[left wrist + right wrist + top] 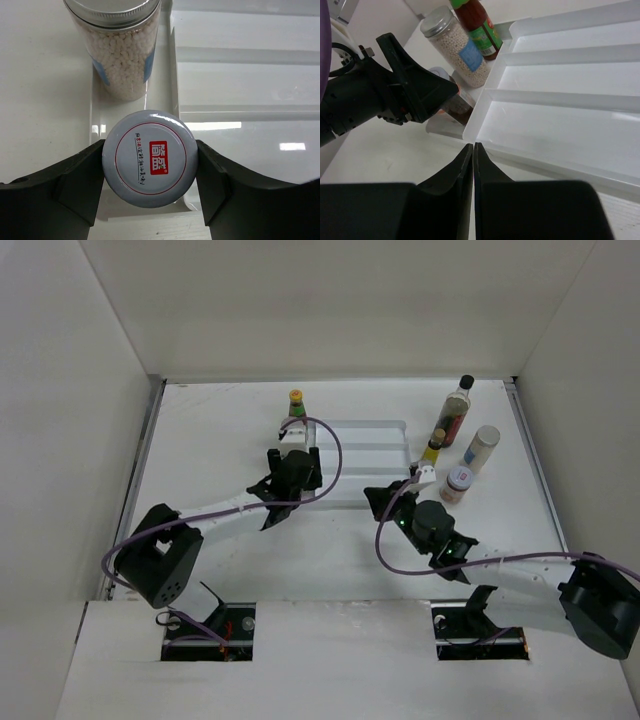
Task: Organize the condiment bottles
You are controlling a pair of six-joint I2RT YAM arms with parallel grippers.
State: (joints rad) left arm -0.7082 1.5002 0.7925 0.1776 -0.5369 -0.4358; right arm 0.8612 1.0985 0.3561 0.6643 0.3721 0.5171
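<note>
White walls close in a white counter (pixel 220 420), and a white divided tray (pixel 365 430) lies near its middle. The left gripper (pixel 149 172) stands partly open, its two fingers pressed against opposite sides of a white-lidded jar (pixel 150 145), whose lid has a red mark at its centre. The jar sits at the near end of the narrow compartment along the tray's left edge; whether its base rests on the tray floor cannot be told. Just beyond it in the same compartment stands a bead jar (pixel 122 60) with a silver lid, and behind that a yellow-capped sauce bottle (pixel 479 22) at the tray's far left corner. The right gripper (pixel 473 150) is fully closed with nothing between its fingers, and it hangs over the counter just short of the tray's near edge. On the counter beside the tray's right edge, toward the far right corner, stand a tall dark bottle (pixel 455 410), a yellow-capped bottle (pixel 432 448), a pale-lidded jar (pixel 482 448) and a red-marked jar (pixel 458 483).
</note>
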